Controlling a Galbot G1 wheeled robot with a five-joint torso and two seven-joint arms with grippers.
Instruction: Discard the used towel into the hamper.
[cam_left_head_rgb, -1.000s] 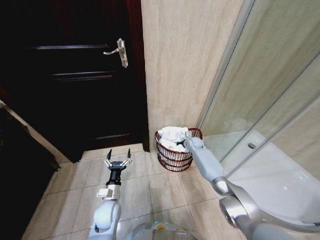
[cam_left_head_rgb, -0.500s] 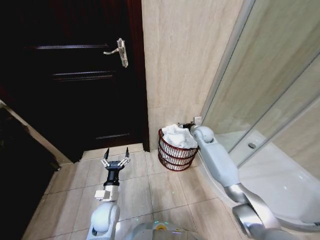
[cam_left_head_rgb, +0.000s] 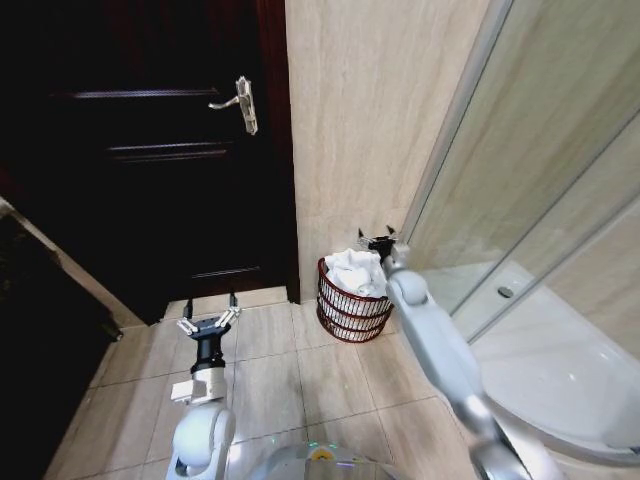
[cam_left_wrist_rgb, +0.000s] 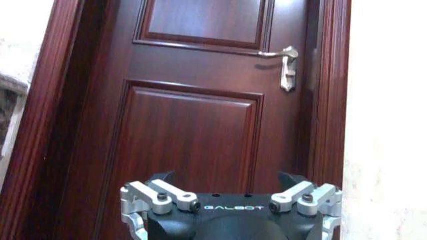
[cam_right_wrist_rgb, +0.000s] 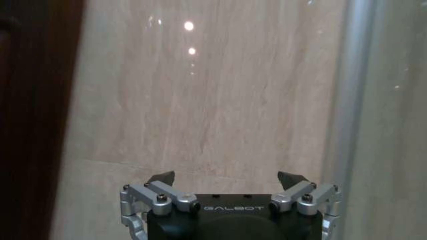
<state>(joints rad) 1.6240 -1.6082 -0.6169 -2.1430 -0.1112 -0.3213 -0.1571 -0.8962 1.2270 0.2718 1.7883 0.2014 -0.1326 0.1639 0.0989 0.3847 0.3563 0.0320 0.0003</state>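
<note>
One white towel (cam_left_head_rgb: 355, 271) fills one hamper (cam_left_head_rgb: 350, 310); two grippers spread empty

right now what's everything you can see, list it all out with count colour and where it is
hamper: one, dark reddish-brown wire, on the floor at the foot of the beige wall, beside the shower
towel: one, white, bunched in the hamper, piled above its rim
door: one, dark brown, shut, left of the beige wall
door handle: one, silver, on the door's right edge
shower enclosure: one, glass with a metal frame, on the right
shower tray: one, white, under the glass
floor tiles: many, beige
left gripper: one, black and silver, open, well above the floor before the door
right gripper: one, black and silver, open, empty, well above the towel
</note>
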